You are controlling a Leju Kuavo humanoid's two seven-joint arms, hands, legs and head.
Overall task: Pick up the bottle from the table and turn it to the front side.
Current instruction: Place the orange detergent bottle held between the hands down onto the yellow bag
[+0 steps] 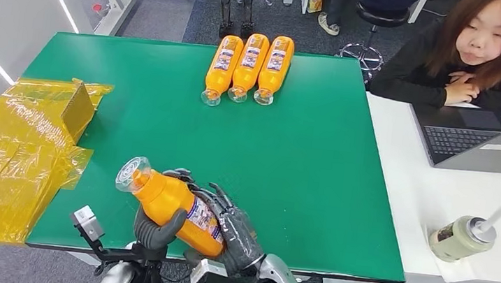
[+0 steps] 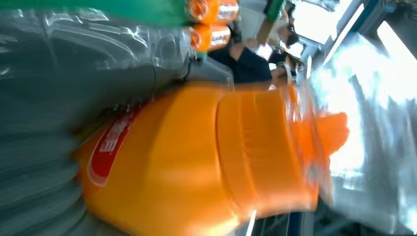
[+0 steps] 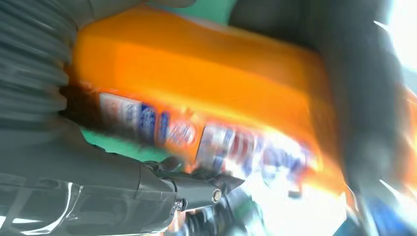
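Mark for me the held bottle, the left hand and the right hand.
held bottle [image 1: 169,205]: head view, bare orange body just below the neck.
left hand [image 1: 154,228]: head view, grey thumb wrapped across the bottle.
right hand [image 1: 236,235]: head view, back of the hand behind the bottle's base.

orange bottle, blurred, against hand

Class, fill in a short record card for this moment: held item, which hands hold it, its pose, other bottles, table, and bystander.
Held item: orange bottle, clear cap end up and away from the robot
Hands: left hand and right hand both grip it
Pose: tilted, lifted over the near table edge
Other bottles: three orange bottles lying side by side at the far edge
Table: green table
Bystander: person seated by a laptop
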